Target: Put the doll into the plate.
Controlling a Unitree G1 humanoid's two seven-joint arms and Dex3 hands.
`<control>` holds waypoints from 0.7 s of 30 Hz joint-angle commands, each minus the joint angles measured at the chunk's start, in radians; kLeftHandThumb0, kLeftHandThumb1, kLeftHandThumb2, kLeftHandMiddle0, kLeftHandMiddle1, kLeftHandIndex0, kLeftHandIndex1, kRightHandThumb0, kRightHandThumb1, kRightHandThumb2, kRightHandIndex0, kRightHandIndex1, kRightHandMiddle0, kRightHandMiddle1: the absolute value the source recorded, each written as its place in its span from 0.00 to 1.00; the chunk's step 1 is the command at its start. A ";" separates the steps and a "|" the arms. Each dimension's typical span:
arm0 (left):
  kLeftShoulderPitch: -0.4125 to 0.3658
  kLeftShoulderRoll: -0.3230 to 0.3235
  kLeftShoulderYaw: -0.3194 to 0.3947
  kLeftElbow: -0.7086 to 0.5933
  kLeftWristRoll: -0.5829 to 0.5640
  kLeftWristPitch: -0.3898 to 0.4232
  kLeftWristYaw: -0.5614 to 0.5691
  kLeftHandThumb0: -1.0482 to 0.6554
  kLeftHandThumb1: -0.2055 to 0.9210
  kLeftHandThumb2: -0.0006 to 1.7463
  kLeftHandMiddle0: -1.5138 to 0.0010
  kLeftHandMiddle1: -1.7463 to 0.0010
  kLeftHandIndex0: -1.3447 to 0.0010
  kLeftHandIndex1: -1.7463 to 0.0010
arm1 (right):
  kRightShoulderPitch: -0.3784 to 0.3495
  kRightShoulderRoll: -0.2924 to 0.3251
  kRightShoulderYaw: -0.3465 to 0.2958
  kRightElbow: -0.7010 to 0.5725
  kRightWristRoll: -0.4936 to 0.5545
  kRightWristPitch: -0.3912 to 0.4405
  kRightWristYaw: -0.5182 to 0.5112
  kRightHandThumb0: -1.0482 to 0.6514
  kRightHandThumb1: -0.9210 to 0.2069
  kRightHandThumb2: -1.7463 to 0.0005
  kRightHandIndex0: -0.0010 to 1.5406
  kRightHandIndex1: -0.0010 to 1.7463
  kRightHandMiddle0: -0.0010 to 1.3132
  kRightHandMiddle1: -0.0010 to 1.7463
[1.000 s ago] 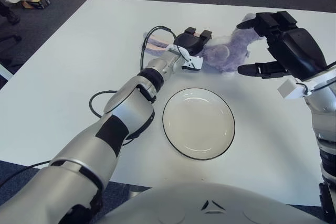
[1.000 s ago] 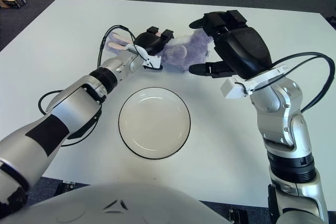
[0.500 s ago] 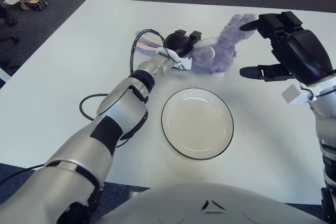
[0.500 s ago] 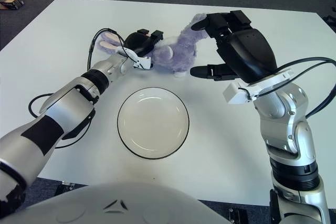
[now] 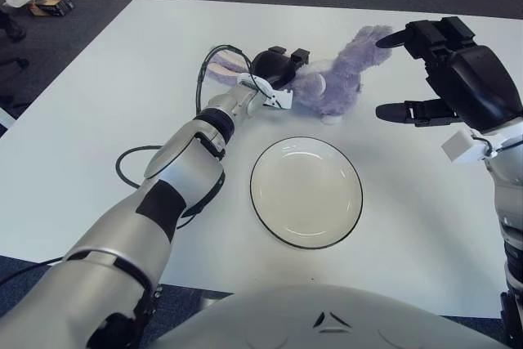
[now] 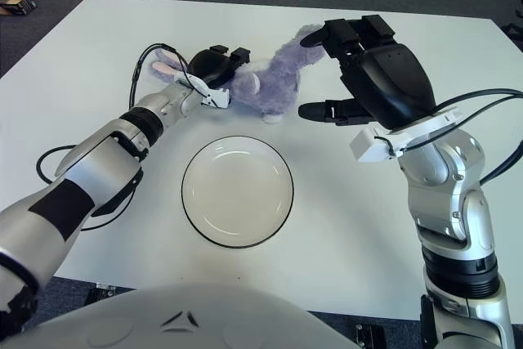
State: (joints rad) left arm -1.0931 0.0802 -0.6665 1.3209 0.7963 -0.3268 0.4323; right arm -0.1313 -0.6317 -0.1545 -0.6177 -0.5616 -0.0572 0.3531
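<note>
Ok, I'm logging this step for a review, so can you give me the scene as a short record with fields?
doll: purple plush rabbit, lying on the table beyond the plate
plate: white with a dark rim, nothing in it
left robot hand: closed on the doll's head end
right robot hand: fingers spread, right of the doll, holding nothing
table: white
task state: doll not yet in the plate

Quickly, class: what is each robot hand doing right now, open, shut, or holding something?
Left hand: shut on the purple doll, at its head end.
Right hand: open, fingers spread beside the doll, holding nothing.
</note>
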 commanded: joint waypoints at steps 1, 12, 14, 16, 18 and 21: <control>0.039 0.034 -0.003 0.027 0.007 0.007 -0.028 0.62 0.11 0.97 0.36 0.12 0.48 0.00 | 0.014 0.000 -0.014 0.001 0.015 -0.007 -0.002 0.07 0.01 0.76 0.00 0.37 0.00 0.57; 0.055 0.106 0.031 0.008 -0.012 -0.024 0.041 0.62 0.08 1.00 0.35 0.11 0.47 0.00 | 0.011 0.006 -0.021 0.037 0.000 -0.009 -0.030 0.08 0.01 0.75 0.00 0.33 0.00 0.56; 0.057 0.125 0.042 -0.003 -0.020 -0.041 0.055 0.62 0.08 1.00 0.35 0.10 0.47 0.00 | 0.014 0.003 -0.026 0.042 -0.007 -0.007 -0.032 0.09 0.02 0.75 0.00 0.33 0.00 0.56; 0.059 0.135 0.053 -0.012 -0.026 -0.055 0.064 0.61 0.08 1.00 0.35 0.10 0.47 0.00 | 0.017 0.000 -0.031 0.046 -0.012 -0.005 -0.035 0.09 0.01 0.75 0.00 0.33 0.00 0.56; 0.063 0.140 0.063 -0.016 -0.033 -0.062 0.074 0.61 0.08 1.00 0.35 0.09 0.47 0.00 | 0.021 -0.003 -0.039 0.050 -0.019 -0.001 -0.036 0.09 0.00 0.75 0.00 0.33 0.00 0.56; 0.077 0.163 0.089 -0.036 -0.051 -0.082 0.112 0.61 0.09 1.00 0.37 0.07 0.47 0.00 | 0.035 -0.011 -0.083 0.061 -0.038 0.042 -0.034 0.09 0.00 0.72 0.00 0.36 0.00 0.57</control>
State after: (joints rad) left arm -1.0453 0.2089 -0.6004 1.2973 0.7631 -0.3977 0.5135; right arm -0.1107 -0.6318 -0.1905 -0.5716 -0.5799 -0.0511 0.3294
